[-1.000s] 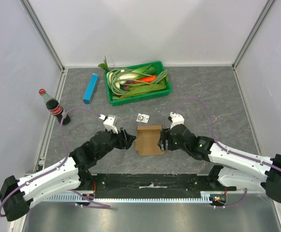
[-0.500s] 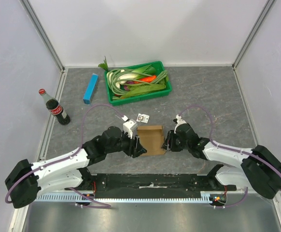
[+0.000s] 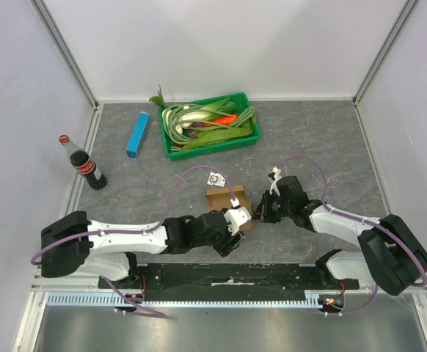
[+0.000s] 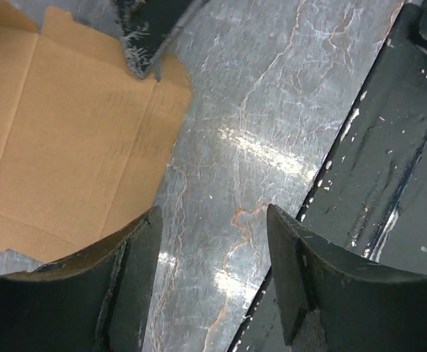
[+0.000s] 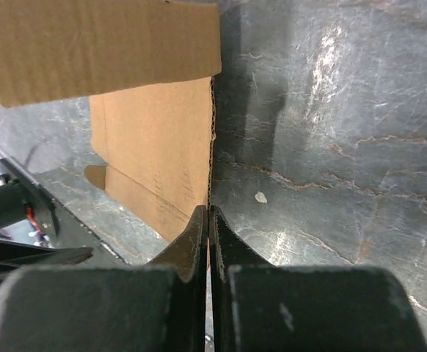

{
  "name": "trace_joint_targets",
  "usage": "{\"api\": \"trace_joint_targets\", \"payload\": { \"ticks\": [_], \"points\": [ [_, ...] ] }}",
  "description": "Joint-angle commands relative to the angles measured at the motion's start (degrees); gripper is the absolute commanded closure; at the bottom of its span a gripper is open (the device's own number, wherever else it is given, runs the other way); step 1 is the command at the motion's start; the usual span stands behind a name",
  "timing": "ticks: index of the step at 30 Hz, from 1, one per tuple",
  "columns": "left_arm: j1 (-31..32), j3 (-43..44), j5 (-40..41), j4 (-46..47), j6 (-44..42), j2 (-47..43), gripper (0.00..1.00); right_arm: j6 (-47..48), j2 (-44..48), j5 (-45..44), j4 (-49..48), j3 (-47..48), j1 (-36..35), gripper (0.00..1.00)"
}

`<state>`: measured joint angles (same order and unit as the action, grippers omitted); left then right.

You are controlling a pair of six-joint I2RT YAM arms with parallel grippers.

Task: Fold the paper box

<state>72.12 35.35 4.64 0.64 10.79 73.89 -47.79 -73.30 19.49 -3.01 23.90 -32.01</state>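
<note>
grey table (image 3: pixel 323 139): paper box (image 3: pixel 218 198), right flap (image 5: pixel 96 44) upright, pinched by right gripper (image 5: pixel 209 220).

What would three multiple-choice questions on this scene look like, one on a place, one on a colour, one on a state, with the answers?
1. Where does the cola bottle stand?
A) between the arms
B) at the far right corner
C) by the left wall

2. What colour is the tray holding the vegetables?
A) red
B) green
C) yellow

3. How is the right tool?
A) shut on an edge of the paper box
B) wide open
C) gripping the bottle

Answers:
1. C, the bottle stands at the table's left side.
2. B, its walls are green.
3. A, the right wrist view shows its jaws meeting on the cardboard edge.
</note>
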Motion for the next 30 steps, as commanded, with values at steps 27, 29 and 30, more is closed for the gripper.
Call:
{"api": "trace_joint_targets", "payload": {
  "ticks": [27,29,30],
  "points": [
    [11.11,15.89,33.5,-4.25,-21.95,20.86,0.77,3.57,-1.5,20.34,13.28,7.38,7.49,0.99],
    [11.29,16.15,33.41,-4.77,-21.07,20.6,0.81,6.39,-1.06,18.58,16.43,10.45,7.58,0.84],
    [11.38,16.24,33.59,-6.17,-20.55,20.6,0.86,7.0,-0.19,18.31,16.89,11.42,7.66,0.75]
  ]
}}
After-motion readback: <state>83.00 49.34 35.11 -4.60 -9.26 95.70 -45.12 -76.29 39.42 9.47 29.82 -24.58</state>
